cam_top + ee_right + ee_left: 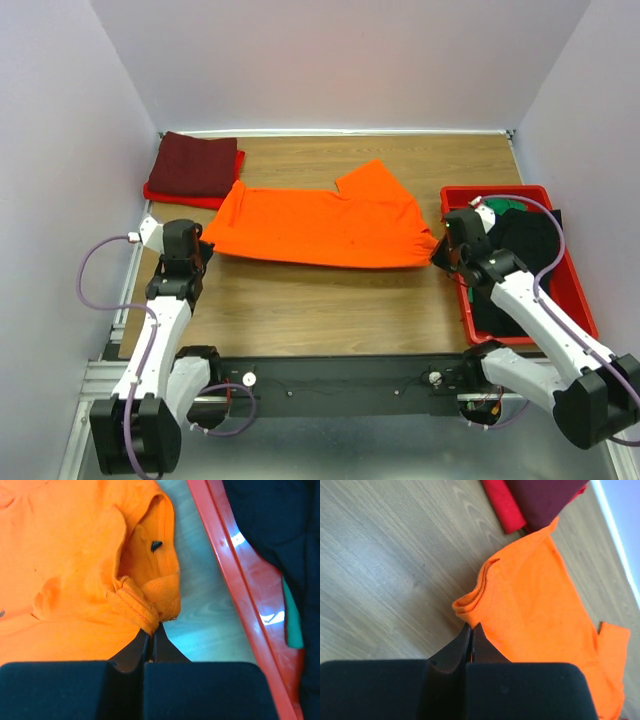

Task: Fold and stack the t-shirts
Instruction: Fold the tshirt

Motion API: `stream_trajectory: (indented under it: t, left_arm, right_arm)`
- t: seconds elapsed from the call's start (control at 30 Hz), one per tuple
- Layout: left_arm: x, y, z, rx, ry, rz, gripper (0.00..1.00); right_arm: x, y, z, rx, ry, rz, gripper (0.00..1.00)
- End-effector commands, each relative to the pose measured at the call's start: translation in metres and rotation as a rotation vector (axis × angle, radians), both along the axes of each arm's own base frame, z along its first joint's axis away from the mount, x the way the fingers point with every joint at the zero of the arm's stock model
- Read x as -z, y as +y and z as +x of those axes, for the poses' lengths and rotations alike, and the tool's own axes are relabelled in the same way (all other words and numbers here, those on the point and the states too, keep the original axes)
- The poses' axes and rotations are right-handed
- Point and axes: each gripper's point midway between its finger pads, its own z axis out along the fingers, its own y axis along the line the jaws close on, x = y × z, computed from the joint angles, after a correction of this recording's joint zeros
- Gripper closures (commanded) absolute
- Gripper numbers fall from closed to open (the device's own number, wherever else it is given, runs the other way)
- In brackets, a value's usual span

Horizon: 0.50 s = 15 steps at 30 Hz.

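A bright orange t-shirt (320,222) lies spread across the middle of the table. My left gripper (203,245) is shut on its left corner (467,605); the jaws pinch the folded hem. At the shirt's right end my right gripper (437,252) is shut on a bunched hem (142,610). A dark maroon t-shirt (192,163) rests folded on a red t-shirt (182,196) at the back left, both seen in the left wrist view as the maroon t-shirt (545,497) and the red t-shirt (502,502). Black t-shirts (525,250) and a green t-shirt (503,206) lie in the tray.
A rigid red plastic tray (470,310) stands at the right, its rim (230,565) close beside my right gripper. Lilac walls close in the table at the back and sides. Bare wood lies in front of the orange shirt.
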Motion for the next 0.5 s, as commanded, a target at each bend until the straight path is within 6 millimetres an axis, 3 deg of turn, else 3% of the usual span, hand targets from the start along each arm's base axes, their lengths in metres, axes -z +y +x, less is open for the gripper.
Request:
stream_trajectory:
  t: [0.0,0.23,0.37,0.4,0.43,0.47]
  left_arm:
    - [-0.006,0.004,-0.020,-0.032,0.000,-0.013,1.00]
    - [-0.009,-0.002,-0.036,-0.017,0.001,-0.040,1.00]
    - [-0.008,-0.008,-0.042,0.008,-0.005,-0.062,1.00]
    - [-0.008,-0.009,-0.043,0.016,-0.007,-0.067,0.84]
    - [-0.007,-0.011,-0.044,0.020,-0.003,-0.073,0.76]
    - [-0.010,-0.012,-0.044,0.027,-0.012,-0.074,0.68]
  right_arm:
    - [-0.008,-0.007,-0.016,0.014,0.037,-0.002,0.99]
    - [-0.015,-0.006,-0.027,0.003,0.039,0.029,0.97]
    - [-0.018,-0.002,-0.033,-0.008,0.046,0.060,0.87]
    - [-0.018,0.000,-0.034,-0.013,0.048,0.067,0.82]
    - [-0.019,0.001,-0.034,-0.019,0.046,0.074,0.72]
    - [-0.020,0.004,-0.034,-0.033,0.050,0.085,0.69]
